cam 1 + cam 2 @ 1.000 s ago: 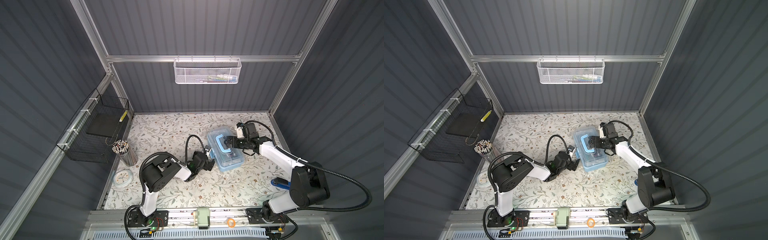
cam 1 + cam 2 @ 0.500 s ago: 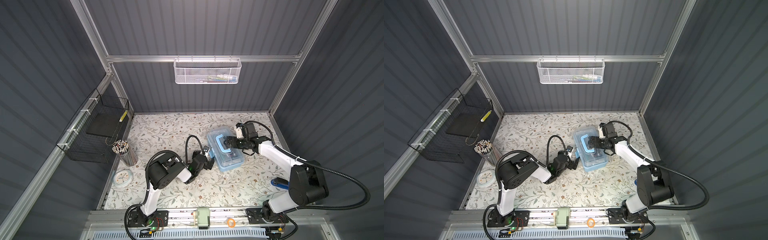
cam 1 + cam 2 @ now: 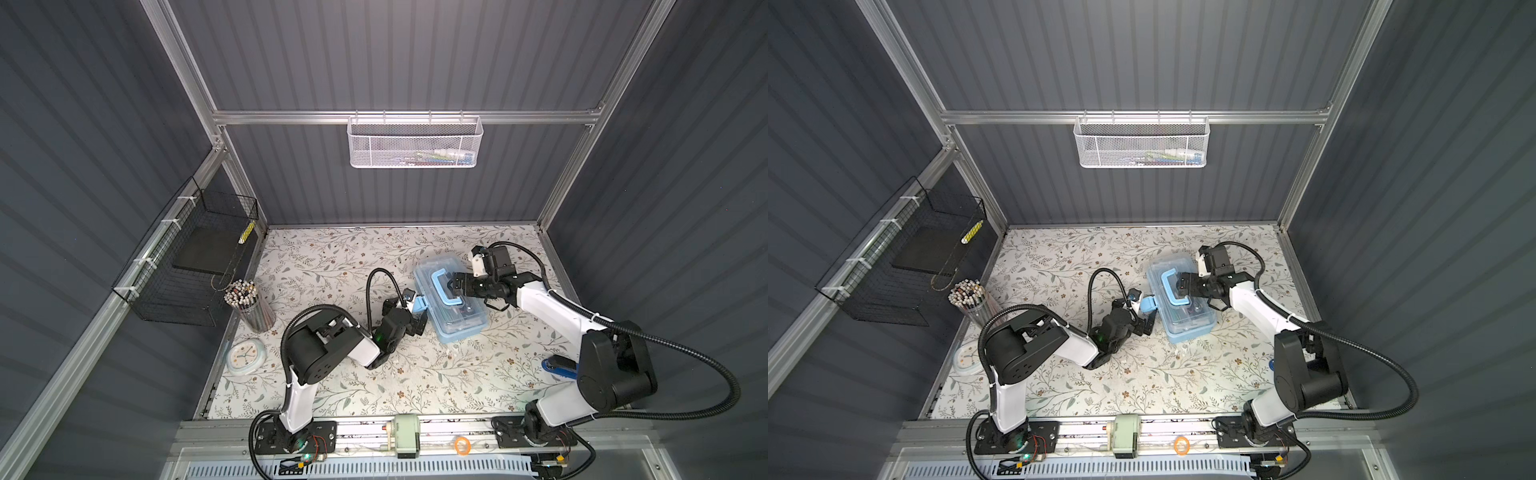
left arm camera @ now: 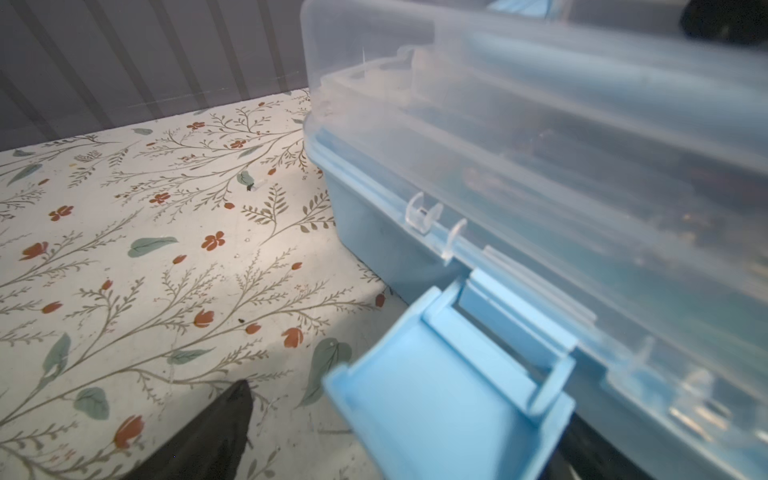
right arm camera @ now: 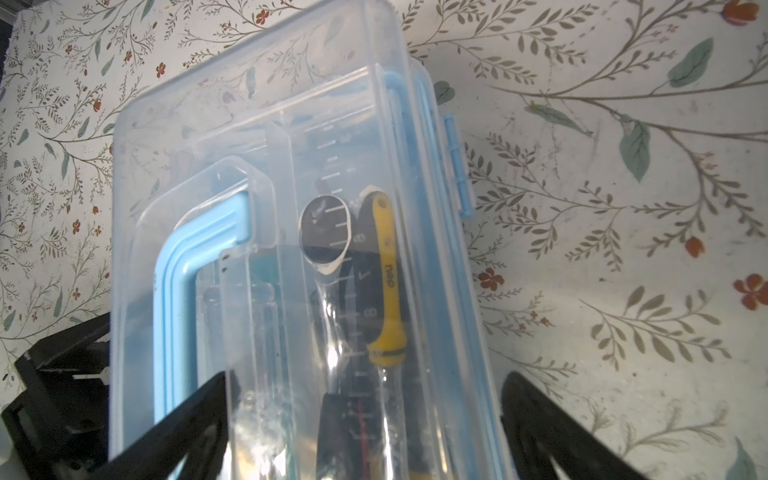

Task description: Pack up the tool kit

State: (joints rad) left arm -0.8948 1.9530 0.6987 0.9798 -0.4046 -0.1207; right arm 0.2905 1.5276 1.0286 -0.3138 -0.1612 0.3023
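Observation:
The tool kit (image 3: 457, 320) is a light-blue box with a clear lid, lying at an angle on the floral mat in both top views (image 3: 1187, 324). Its blue arched handle (image 3: 439, 286) lies flat on the lid. Through the lid a yellow-black tool (image 5: 384, 282) shows. A light-blue latch flap (image 4: 436, 395) sticks out from the box's side. My left gripper (image 4: 395, 440) is open, with the flap between its fingers (image 4: 216, 432). My right gripper (image 5: 370, 428) hangs open over the lid beside the handle (image 5: 187, 291), empty.
A cup of pencils (image 3: 249, 303) and a small clock (image 3: 246, 357) stand at the mat's left edge. A black wire basket (image 3: 195, 257) hangs on the left wall, a white mesh basket (image 3: 415, 143) on the back rail. A blue object (image 3: 559, 368) lies by the right arm's base.
The left arm's elbow has shifted a little to the right while its gripper stayed at the box's side. The box and the right gripper have not moved.

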